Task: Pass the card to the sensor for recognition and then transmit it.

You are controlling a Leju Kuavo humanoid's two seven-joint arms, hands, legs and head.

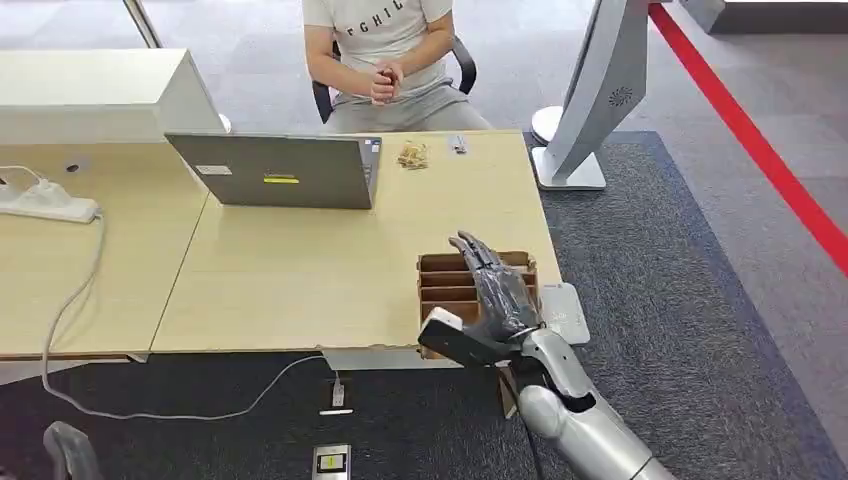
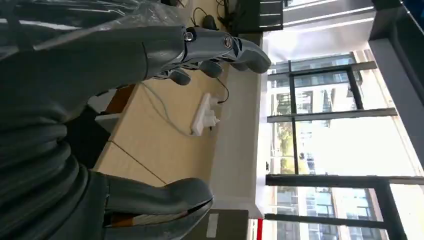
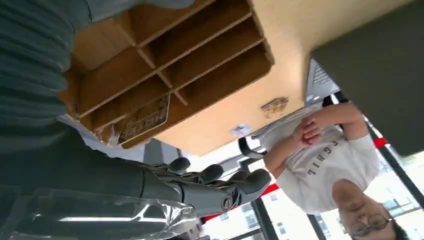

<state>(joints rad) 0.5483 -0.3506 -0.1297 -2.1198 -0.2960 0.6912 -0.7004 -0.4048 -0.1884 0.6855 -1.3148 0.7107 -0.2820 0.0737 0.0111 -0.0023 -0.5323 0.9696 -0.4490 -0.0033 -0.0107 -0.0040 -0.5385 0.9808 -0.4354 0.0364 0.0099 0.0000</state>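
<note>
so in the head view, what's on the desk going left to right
power strip → laptop → snack packet → small card → wooden organiser with the right hand over it → white sensor pad at the desk's right edge

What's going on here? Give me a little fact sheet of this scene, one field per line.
Right hand: right hand held open above the wooden divider box, holding nothing
Left hand: left hand open, fingers extended
Box: at the table's near right edge; a card lies in one slot
Laptop: laptop open, facing the person
Person: person seated opposite, hands clasped
</note>
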